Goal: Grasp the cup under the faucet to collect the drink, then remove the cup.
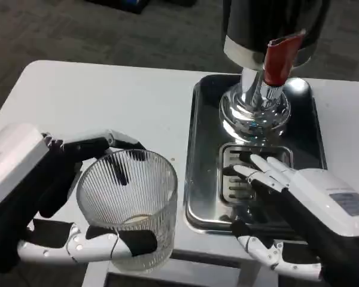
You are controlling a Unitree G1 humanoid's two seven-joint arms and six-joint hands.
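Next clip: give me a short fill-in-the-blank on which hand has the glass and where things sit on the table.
1. The ribbed glass cup is held by the robot's ____ hand.
2. The right hand rests over the slotted drain grate, holding ____.
3. The dispenser stands on a metal ____ with a raised rim.
4. The tap handle on the dispenser is ____ in color.

Missing words: left; nothing; tray; red
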